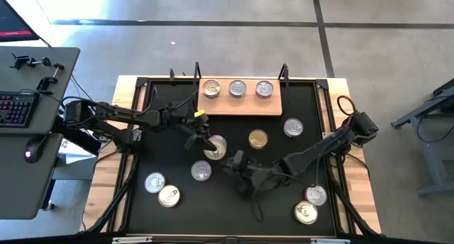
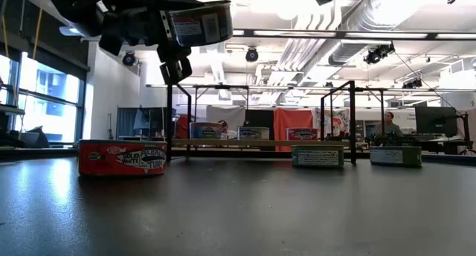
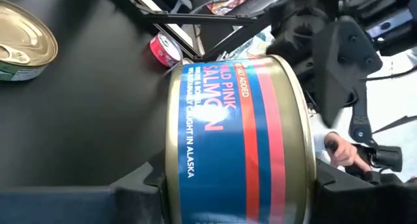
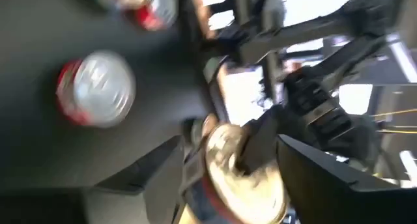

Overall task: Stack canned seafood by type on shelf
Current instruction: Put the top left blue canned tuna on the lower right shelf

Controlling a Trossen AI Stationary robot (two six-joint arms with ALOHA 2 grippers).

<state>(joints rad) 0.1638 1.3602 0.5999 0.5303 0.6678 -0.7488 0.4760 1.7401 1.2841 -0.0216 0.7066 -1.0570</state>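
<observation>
Three tins [image 1: 237, 89] sit in a row on the shelf [image 1: 241, 106], so the job is barely begun. Left hand [image 1: 206, 141] is clamped on a salmon tin [image 3: 238, 139], held above the bench [image 1: 177, 116] mid-mat. Right hand [image 1: 237, 166] waits nearby, fingers apart and empty. Seven tins lie scattered, unsorted.

Dark fingers [image 3: 140, 185] grip a blue-and-red-labelled salmon tin [image 3: 238, 142].

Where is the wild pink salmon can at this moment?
The salmon can is held in the left gripper, lifted above the mat near the table's middle in the high view, between the shelf and a silver-lidded tin.
</observation>
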